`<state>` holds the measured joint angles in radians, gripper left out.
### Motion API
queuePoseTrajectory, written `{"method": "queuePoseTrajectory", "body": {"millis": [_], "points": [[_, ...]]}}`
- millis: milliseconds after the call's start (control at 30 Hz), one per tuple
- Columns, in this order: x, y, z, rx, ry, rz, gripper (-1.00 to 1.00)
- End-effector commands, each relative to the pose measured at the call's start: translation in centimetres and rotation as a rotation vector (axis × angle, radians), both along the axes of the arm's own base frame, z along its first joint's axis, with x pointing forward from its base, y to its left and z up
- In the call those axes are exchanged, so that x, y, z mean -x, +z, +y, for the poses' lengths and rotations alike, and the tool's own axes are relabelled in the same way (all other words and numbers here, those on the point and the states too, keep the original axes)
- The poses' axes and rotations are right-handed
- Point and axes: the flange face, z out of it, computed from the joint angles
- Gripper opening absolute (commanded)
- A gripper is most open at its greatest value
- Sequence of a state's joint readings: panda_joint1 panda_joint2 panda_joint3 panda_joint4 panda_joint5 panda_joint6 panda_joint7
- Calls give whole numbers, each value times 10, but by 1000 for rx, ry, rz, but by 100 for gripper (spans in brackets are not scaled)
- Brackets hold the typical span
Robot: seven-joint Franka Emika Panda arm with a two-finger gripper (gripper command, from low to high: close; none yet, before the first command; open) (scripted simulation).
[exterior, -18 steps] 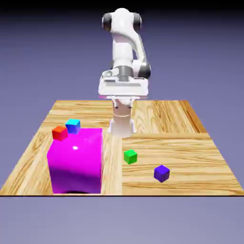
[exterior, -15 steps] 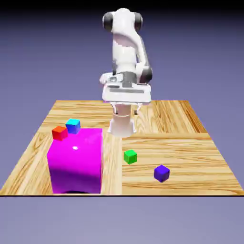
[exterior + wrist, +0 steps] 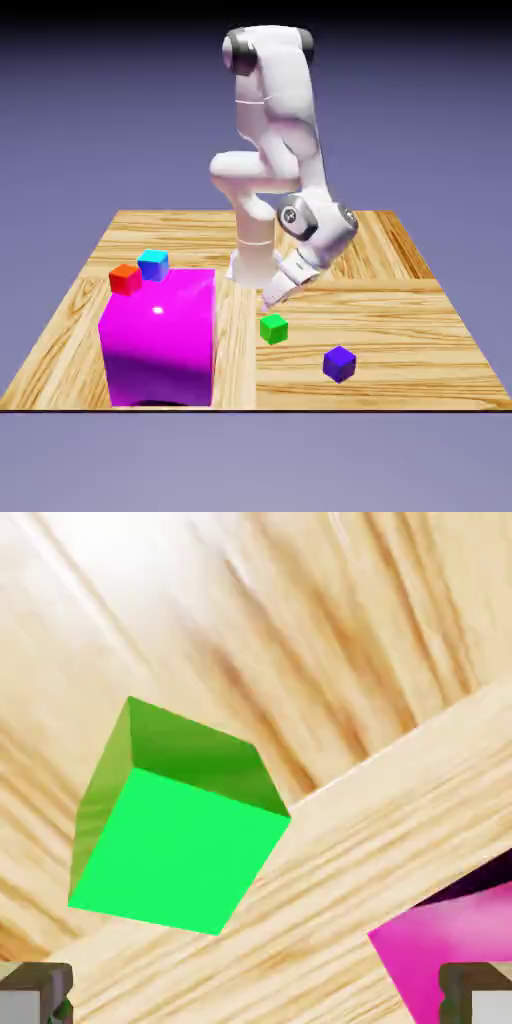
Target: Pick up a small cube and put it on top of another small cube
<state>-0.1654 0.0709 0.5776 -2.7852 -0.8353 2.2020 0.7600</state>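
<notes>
Arm bent low over mid-frame in the exterior view, and the gripper [image 3: 274, 297] hangs just above and beside the green cube [image 3: 273, 328], not touching it. The jaws stand wide open and hold nothing: in the hand view the two fingertips [image 3: 35, 992] sit at the bottom corners, far apart. The green cube [image 3: 175, 817] fills the hand view's left half, resting on the counter [image 3: 330, 662], tilted against the frame and off to the left of the gap between the tips. A corner of the magenta block [image 3: 455, 937] pokes in at lower right. In the exterior view, the magenta block [image 3: 160, 335] fills the lower left of the counter [image 3: 400, 330]. Behind it at left, the blue cube [image 3: 153, 264] sits just beside the red cube [image 3: 125, 279]. The purple cube [image 3: 340, 363] lies right of the green cube, nearer the bottom edge.
</notes>
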Motion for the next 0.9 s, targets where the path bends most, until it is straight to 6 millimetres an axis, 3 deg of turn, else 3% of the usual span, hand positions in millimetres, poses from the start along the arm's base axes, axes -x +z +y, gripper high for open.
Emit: {"method": "queuePoseTrajectory", "body": {"millis": [0,233,467,500,700,733,867], "points": [[7,-8,1,42,51,37,0],[48,-42,16,285,448,192,0],[65,-51,53,422,829,134,0],[65,-51,53,422,829,134,0],[41,-93,15,421,829,134,0],[41,-93,15,421,829,134,-100],[52,-71,36,420,827,133,-100]]}}
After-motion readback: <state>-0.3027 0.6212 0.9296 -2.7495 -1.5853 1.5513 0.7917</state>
